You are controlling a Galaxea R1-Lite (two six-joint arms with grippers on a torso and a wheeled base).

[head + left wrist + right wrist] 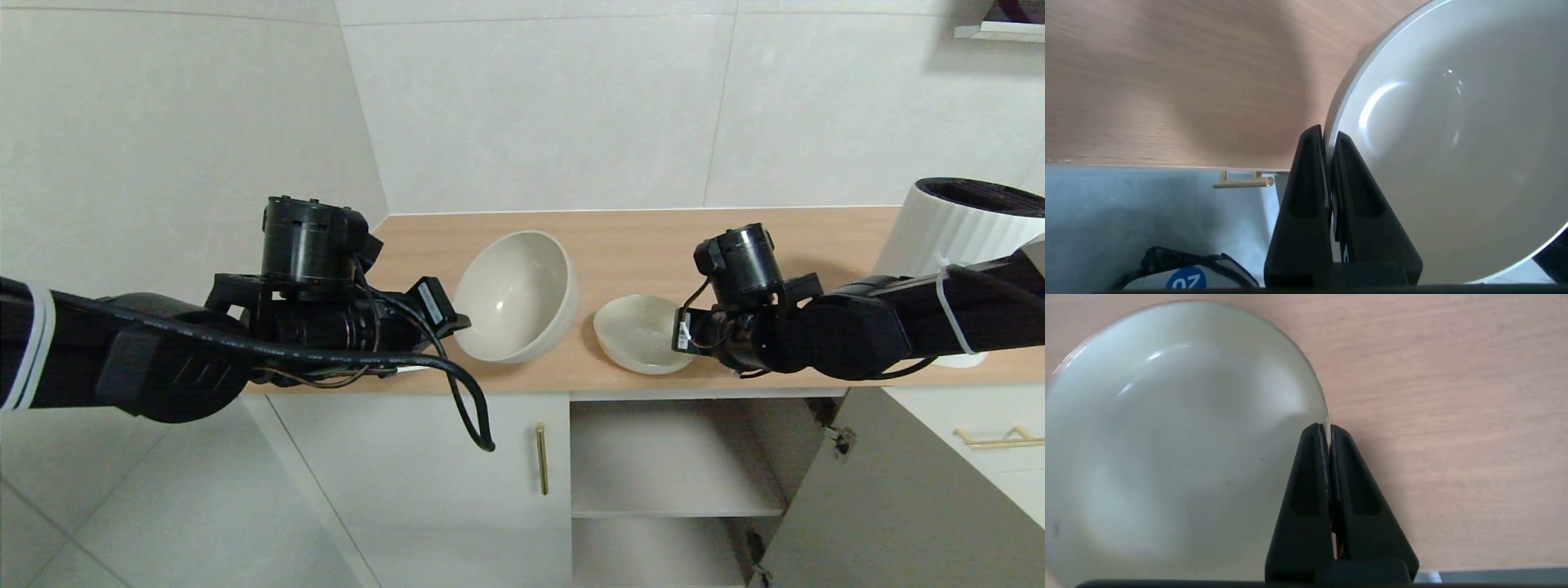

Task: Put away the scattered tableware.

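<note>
There are two pale bowls on the wooden table (637, 245), both close to its front edge, side by side but not touching. The left pincer (1327, 143) is closed on the rim of the big bowl (516, 296), one finger inside the wall and one outside. The bowl sits tipped up, its mouth turned towards the robot. The right pincer (1327, 437) is clamped the same way on the rim of the small bowl (641, 333), which is shallow and also tilted. I can't tell whether either bowl has left the wood completely.

Both look glazed and hard, so I'd expect them to be stiff, smooth and quick to chip. The big one looks to be the heavier. Held by one spot on the rim, its weight hangs well off to the side, and I'd guess it wants to swing or slide between the fingers. A firm, deep bite over the lip seems right, with the bowl hanging below the grip. The small one should be lighter and easier, though its thin edge gives little to hold.

The cupboard (678, 457) under the table has its door (857, 490) open and bare shelves showing. A white ribbed pot (955, 220) sits on the table beyond the right arm.
</note>
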